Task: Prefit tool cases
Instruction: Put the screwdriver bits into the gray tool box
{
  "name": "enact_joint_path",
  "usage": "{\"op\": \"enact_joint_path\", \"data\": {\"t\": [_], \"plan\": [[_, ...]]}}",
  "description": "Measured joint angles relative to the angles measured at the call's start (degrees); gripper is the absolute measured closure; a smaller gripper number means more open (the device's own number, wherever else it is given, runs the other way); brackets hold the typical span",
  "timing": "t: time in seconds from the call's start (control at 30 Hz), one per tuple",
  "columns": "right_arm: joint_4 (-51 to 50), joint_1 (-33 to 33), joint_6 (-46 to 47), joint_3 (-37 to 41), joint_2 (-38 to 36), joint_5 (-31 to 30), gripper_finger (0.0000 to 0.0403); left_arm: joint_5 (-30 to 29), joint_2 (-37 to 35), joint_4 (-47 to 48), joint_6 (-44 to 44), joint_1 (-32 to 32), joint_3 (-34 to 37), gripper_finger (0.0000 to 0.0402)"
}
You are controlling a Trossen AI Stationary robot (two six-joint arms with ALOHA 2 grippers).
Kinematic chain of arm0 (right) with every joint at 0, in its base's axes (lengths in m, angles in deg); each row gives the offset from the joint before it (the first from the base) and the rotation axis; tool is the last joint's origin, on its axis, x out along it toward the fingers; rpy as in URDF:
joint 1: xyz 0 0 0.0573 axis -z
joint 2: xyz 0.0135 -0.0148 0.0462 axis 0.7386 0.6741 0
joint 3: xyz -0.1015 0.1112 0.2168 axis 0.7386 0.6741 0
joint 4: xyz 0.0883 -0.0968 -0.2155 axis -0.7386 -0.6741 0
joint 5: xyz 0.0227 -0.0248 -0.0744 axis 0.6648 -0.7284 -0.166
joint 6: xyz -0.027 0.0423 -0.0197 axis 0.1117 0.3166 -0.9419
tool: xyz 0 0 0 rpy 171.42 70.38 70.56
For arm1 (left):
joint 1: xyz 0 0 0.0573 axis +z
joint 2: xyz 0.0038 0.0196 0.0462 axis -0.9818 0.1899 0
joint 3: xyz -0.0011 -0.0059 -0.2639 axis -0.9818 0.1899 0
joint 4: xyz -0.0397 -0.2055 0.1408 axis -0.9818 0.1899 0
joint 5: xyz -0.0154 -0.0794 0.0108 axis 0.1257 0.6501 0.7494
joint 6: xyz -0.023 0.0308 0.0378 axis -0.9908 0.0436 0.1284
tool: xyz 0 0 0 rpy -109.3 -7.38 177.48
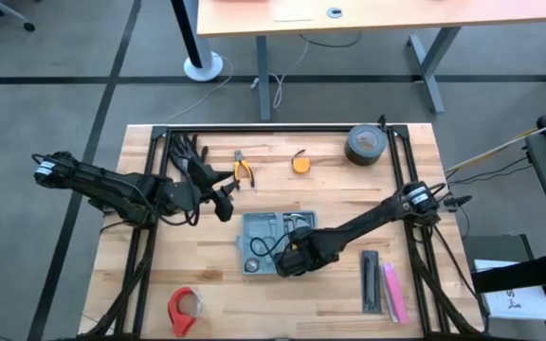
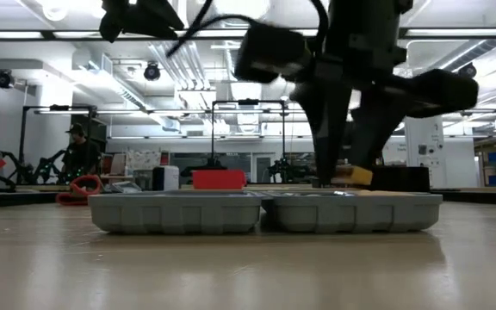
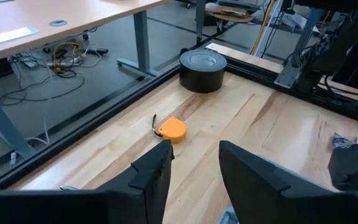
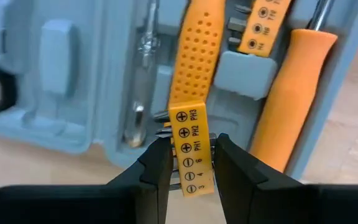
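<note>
Right gripper (image 4: 185, 165) pinches what I think is a yellow plastic bit holder (image 4: 192, 149) over the open blue-grey plastic tool case (image 1: 271, 242) mid-table, partly filled w/ slots left; left gripper (image 3: 194, 168) hovers part-open, empty.

The right arm covers part of the case (image 1: 262, 237) from above. Low down, its tray slots are out of sight. The person (image 2: 77, 148) behind wears a cap and dark clothes.
</note>
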Motion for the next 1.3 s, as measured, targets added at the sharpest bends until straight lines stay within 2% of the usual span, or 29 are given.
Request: {"op": "enact_joint_path", "data": {"t": [0.33, 0.8, 1.0, 1.3], "plan": [[-2.75, 0.00, 9.95, -0.02, 2.08, -1.69, 0.0323, 0.08, 0.00, 0.09, -1.88, -0.07, 0.00, 0.0271], [-5.44, -0.35, 13.93, -0.34, 2.97, -0.08, 0.0322, 0.07, 0.00, 0.12, 0.81, -0.07, 0.00, 0.0287], [-7.20, -0.35, 13.59, -0.53, 2.91, 1.01, 0.0294, 0.04, 0.00, 0.15, 1.90, -0.07, 0.00, 0.0291], [-12.93, -0.43, 14.47, -4.92, 2.82, 1.44, 0.0259, 0.07, 0.00, -0.13, 3.91, -0.07, 0.00, 0.0289]]}}
